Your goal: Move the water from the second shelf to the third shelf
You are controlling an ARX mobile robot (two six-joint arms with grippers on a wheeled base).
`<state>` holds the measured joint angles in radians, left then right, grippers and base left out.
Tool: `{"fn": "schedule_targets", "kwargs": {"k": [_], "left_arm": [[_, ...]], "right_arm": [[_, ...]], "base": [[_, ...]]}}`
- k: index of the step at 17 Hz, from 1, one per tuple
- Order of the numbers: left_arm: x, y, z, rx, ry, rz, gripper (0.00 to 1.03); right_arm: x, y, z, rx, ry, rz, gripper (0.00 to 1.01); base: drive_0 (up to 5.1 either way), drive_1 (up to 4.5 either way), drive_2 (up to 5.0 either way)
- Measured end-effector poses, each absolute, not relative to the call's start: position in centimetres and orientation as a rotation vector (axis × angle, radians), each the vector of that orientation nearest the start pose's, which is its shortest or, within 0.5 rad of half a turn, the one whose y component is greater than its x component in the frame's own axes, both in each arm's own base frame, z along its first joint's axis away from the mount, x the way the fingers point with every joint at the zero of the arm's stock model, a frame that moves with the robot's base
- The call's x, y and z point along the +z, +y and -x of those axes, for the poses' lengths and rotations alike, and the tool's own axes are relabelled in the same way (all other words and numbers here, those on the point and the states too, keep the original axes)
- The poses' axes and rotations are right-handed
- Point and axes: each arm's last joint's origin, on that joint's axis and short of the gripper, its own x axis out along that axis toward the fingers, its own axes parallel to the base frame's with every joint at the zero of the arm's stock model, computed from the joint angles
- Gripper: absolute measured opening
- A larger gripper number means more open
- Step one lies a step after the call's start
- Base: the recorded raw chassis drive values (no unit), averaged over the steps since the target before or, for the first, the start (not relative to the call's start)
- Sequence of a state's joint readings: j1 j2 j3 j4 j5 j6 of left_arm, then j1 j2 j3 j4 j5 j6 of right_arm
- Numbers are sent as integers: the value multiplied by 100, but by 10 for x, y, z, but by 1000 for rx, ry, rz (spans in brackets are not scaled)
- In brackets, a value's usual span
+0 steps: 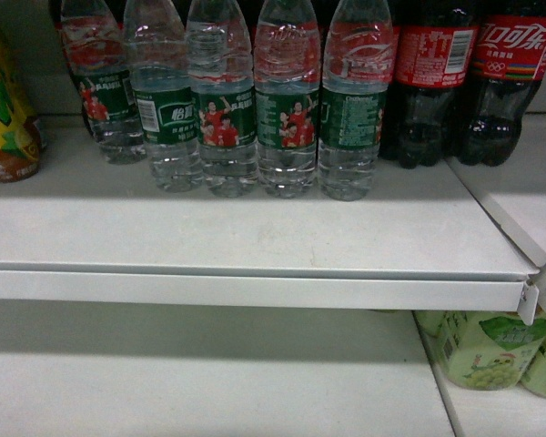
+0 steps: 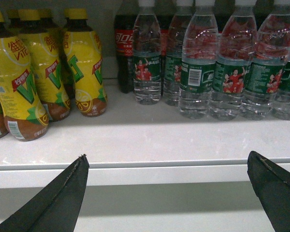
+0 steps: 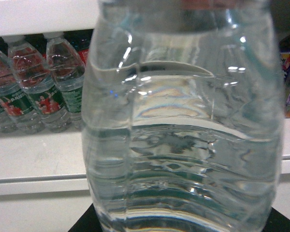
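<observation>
R wrist view: the water bottle (image 3: 183, 121) fills nearly the whole pic, clear ribbed plastic w/ the water line showing near the top. Dark bits of the right gripper (image 3: 181, 224) show at 5 and 7 o'clock, tight against the bottle's base, so we read this claw as clamped on it. Behind the bottle, at 9 o'clock, more green-label waters stand on a white shelf board.

L wrist view: the left gripper (image 2: 167, 157) has its two dark fingertips (image 2: 79, 166) at 7 and 4 o'clock, wide apart, nothing btwn them. It sits in front of the shelf's front edge.

Head view: neither arm shows. A row of waters (image 1: 223, 118) stands at 12 o'clock, at the back of the upper shelf (image 1: 255, 237), bottles touching side by side. Cola bottles (image 1: 432, 82) are just beside them at 1 to 2 o'clock. Yellow drink bottles (image 1: 5, 109) are at 9 o'clock. On the lower shelf (image 1: 209, 382), pale green drink bottles (image 1: 482, 350) sit at 4 o'clock, partly under the upper board.
</observation>
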<state>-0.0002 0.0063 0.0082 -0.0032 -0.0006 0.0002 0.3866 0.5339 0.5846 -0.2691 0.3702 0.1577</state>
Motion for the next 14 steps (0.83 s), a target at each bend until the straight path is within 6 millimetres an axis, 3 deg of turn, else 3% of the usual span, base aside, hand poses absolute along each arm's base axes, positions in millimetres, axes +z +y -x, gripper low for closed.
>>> {"fn": "schedule_targets", "kwargs": {"k": [14], "left_arm": [[165, 0, -98, 1, 3, 0, 98]], "right_arm": [[289, 38, -121, -1, 209, -77, 42]], "base": [[0, 0, 0]]}}
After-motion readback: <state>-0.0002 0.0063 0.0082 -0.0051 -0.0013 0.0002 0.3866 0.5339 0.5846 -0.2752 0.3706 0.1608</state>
